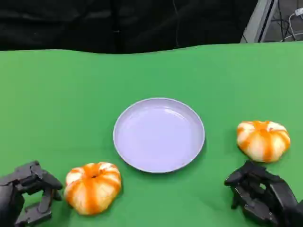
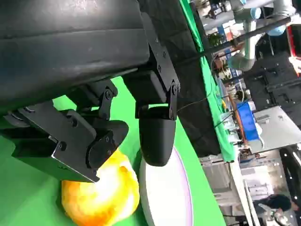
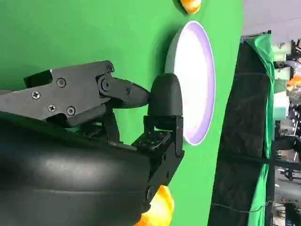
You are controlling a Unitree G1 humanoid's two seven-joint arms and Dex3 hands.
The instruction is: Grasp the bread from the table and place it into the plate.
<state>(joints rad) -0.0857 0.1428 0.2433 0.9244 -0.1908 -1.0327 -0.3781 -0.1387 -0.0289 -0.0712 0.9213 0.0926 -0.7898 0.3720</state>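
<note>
Currently, left to right in the head view: left robot hand [image 1: 26, 194] sits low at the near left corner of the green table [image 1: 57, 104], fingers apart and holding nothing. Just beside it, to its right, is one bread [image 1: 93, 187], an orange-and-white striped pumpkin-shaped bun, resting on the table; I can't tell whether fingers touch it. Left wrist view shows that same bun [image 2: 101, 193] just past the fingers [image 2: 155, 141], with the plate rim right next to it.

Centre: pale lavender plate [image 1: 159, 135], round, nothing in it, flat on the table, near the left bread but apart from it.

Right: second bread [image 1: 263, 140], same look, on the table well apart from the plate. Right robot hand [image 1: 260, 194] is just near-side of it, fingers nearly closed, nothing held, a small gap to the bun. Right wrist view: fingers [image 3: 164, 101] point toward the plate [image 3: 197, 80].
</note>
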